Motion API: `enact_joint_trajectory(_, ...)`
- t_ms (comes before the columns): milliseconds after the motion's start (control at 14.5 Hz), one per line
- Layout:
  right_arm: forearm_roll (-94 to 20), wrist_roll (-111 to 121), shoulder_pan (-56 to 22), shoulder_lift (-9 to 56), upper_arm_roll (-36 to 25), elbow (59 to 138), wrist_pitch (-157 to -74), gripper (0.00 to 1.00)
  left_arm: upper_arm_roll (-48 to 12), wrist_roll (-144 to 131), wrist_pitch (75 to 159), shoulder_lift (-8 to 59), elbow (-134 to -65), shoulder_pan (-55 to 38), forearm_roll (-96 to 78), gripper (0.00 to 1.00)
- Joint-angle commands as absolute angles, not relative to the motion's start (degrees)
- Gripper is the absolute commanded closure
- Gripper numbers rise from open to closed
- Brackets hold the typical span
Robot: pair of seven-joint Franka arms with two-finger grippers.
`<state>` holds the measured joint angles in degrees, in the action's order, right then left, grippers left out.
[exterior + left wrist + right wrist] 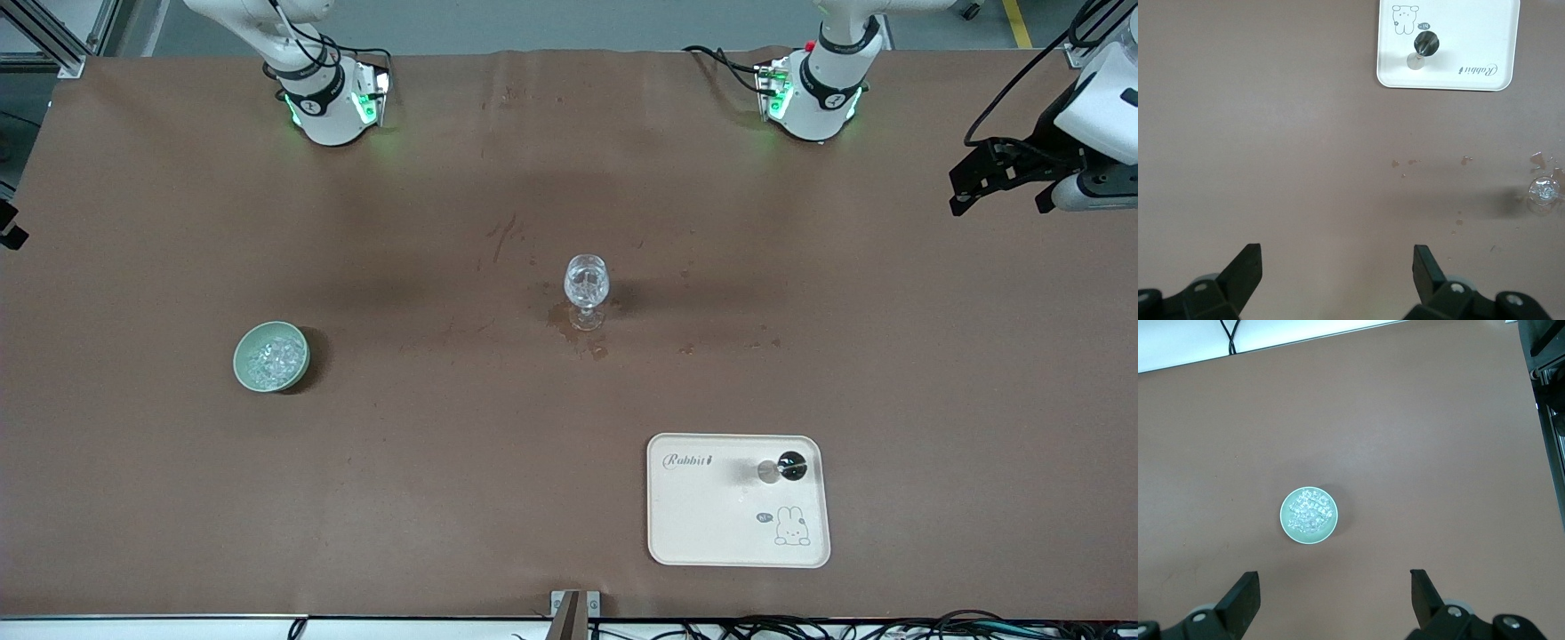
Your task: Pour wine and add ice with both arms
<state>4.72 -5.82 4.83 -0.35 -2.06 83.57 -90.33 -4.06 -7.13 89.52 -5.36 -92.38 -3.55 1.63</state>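
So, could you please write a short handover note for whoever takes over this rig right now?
Left pincer: open, holding nothing, up over bare table at the left arm's end.
Right pincer: open, holding nothing, high above the table with the bowl in view below.
Ice fills the green bowl toward the right arm's end.
Glass stands mid-table, with clear contents and wet spots around its foot.
Tray holds a small dark bottle.
Done or pending: cannot tell whether the glass holds wine, ice or both.

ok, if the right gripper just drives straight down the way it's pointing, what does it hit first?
Probably bare table. The right gripper, fingers open, looks down from high up, and the green bowl of ice sits slightly ahead of the fingertips rather than between them. Depth is unclear, so treat this as likely.
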Motion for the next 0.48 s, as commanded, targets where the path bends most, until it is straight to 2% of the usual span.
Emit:
enact_joint_trajectory(0,3.3,-5.1,5.8,0.5,-1.3,82.1,-89.5,0.0,-4.1,-6.9,87.8,-5.4,-91.8,-3.6,2.8,0.0)
enact_joint_trajectory(413,3.4,-5.2,4.7,0.5,-1.5,82.1,-89.4,0.0,-4.2,-6.9,87.6,-5.3,-91.8,-3.6,2.8,0.0)
